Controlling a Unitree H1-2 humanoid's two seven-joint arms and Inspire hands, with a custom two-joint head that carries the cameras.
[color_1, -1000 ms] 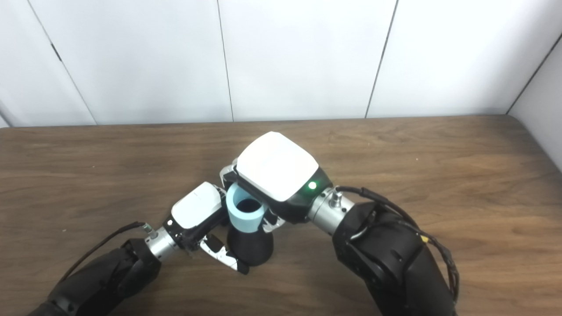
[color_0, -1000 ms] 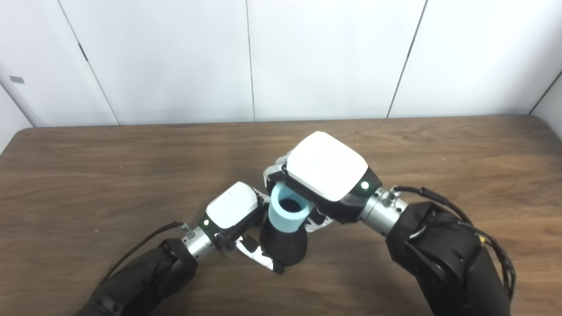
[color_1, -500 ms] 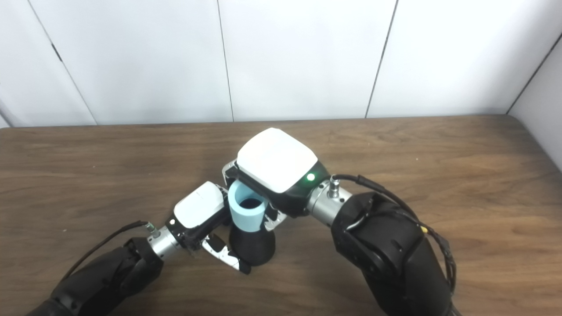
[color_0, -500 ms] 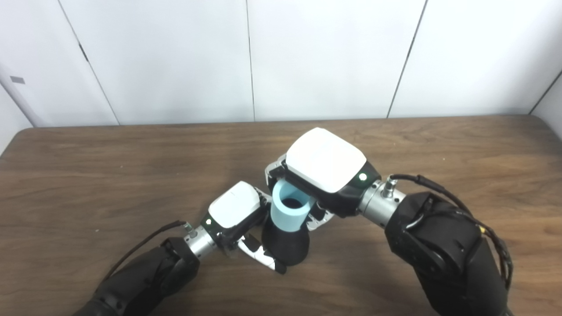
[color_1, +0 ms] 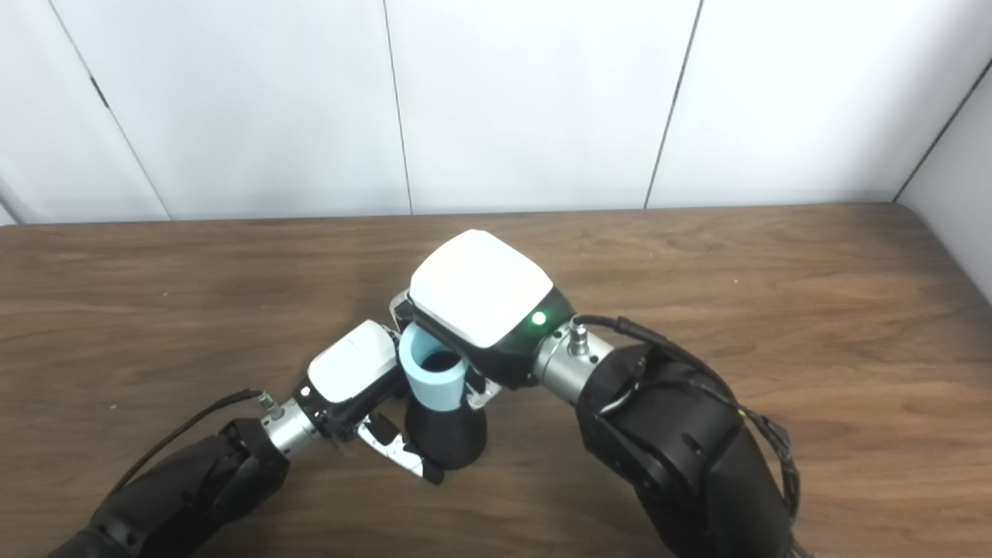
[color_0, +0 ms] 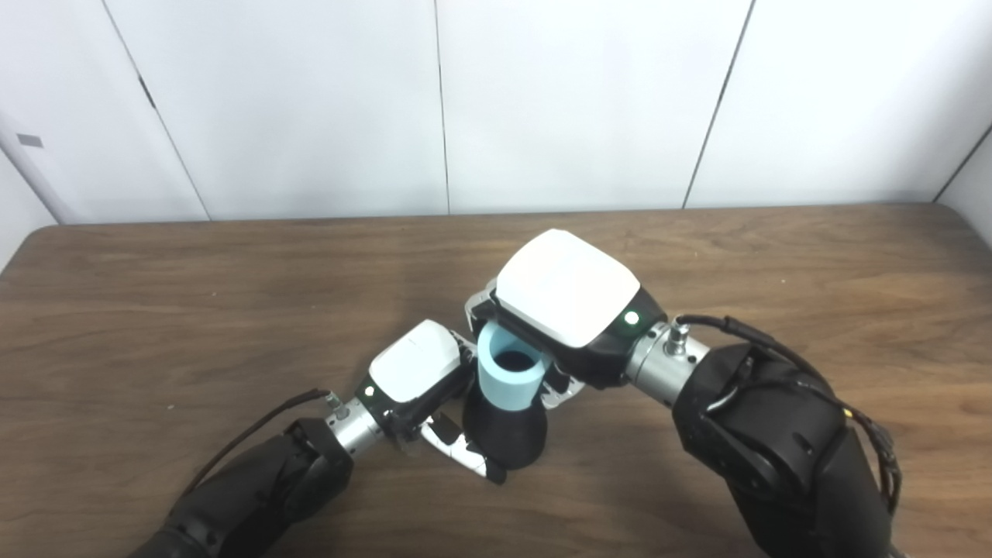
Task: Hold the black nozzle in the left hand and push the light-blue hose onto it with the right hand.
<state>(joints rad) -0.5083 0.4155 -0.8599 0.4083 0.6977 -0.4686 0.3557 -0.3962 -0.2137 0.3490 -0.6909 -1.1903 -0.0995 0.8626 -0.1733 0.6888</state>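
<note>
Upright, the light-blue hose (color_0: 508,377) sits atop the black nozzle (color_0: 504,435), left hand (color_0: 422,380) gripping nozzle, right hand (color_0: 562,306) clasping hose.

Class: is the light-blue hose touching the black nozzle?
Touching. The left eye view shows the light-blue hose seated on the black nozzle, no gap between.

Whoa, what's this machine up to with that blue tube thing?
It is joining two parts over a brown wooden table. The left robot hand grips a black cone-shaped nozzle, standing wide end down. The right robot hand holds a short light-blue hose from above, open end up, its lower end on top of the nozzle. How deep it sits can't be seen.
</note>
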